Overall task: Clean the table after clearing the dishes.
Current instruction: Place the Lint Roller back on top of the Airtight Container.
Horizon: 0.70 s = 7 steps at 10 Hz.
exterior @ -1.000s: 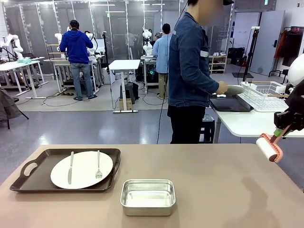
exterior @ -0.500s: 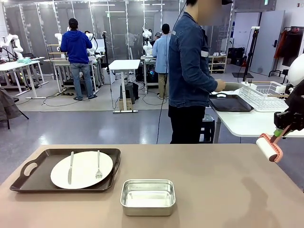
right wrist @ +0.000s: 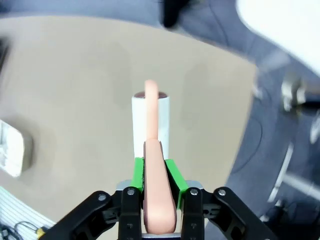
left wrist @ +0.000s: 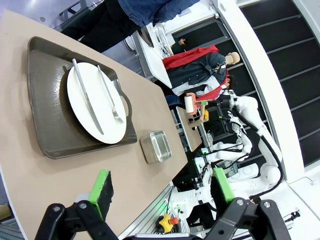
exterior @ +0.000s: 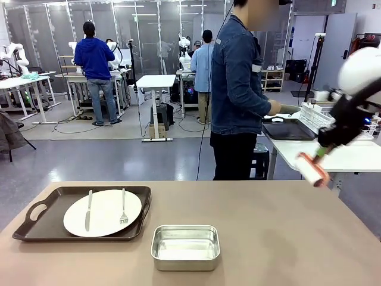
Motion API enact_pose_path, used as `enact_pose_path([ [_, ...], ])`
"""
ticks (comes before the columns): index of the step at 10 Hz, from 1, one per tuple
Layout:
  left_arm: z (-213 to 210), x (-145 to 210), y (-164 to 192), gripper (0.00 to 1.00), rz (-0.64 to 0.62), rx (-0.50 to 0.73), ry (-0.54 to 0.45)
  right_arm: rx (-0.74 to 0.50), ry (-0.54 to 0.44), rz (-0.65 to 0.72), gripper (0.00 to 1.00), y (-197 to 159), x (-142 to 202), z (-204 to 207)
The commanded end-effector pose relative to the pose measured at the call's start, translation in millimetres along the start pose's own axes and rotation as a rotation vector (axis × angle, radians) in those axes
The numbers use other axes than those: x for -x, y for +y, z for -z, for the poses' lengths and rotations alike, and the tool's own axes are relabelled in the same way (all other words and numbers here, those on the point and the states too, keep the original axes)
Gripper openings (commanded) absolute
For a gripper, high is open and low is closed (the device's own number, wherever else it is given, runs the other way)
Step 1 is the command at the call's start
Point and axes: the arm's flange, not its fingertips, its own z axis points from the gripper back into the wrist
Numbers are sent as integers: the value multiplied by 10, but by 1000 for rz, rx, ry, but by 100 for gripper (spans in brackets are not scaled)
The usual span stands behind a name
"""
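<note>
Sweeping looks to be the step in hand, with two dishes not yet cleared.

From the front, the right gripper (exterior: 323, 150) is clamped on a lint roller (exterior: 311, 168), held in the air at three o'clock near the far right edge of the table (exterior: 268, 238); at eight o'clock a plate (exterior: 106, 225) with knife (exterior: 88, 210) and fork (exterior: 123, 208) lies on a dark tray (exterior: 37, 211); a steel pan (exterior: 185, 229) sits at six o'clock, just right of the tray; a person (exterior: 238, 89) stands at the far side, turned toward a white side table (exterior: 333, 158).

In the left wrist view, the left gripper (left wrist: 161, 192) hangs high over the table with its fingers spread wide and nothing between them; the tray (left wrist: 42, 100) and plate (left wrist: 101, 107) lie at ten o'clock; the pan (left wrist: 156, 146) is near the middle.

In the right wrist view, the green pads (right wrist: 172, 172) pinch the roller's pink handle; the white drum (right wrist: 140, 125) points toward twelve o'clock over bare table (right wrist: 75, 75); the picture is blurred.

To do this well, I would lower the drum until it lies flat, axis level with the top; begin on the bare right half; use straight, overlapping strokes with light pressure; stop short of the pan and tray while they remain.
</note>
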Motion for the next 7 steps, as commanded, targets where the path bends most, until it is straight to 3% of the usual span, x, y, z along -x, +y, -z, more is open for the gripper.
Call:
enact_pose_path([
  [1, -22, 11, -13, 100, 1, 1, -5, 27, -40, -305, 22, 828, -110, -391],
  [3, -22, 11, -13, 100, 1, 1, -5, 0, -35, -541, 22, 1725, -155, -554],
  [4, -22, 11, -13, 100, 1, 1, -5, 0, -51, -698, 22, 2347, -87, -664],
  [5, -22, 11, -13, 100, 1, 1, -5, -16, -38, -808, 22, 2752, 9, -648],
  [7, -22, 11, -13, 100, 1, 1, -5, -87, 65, -906, 22, 3215, 135, -305],
])
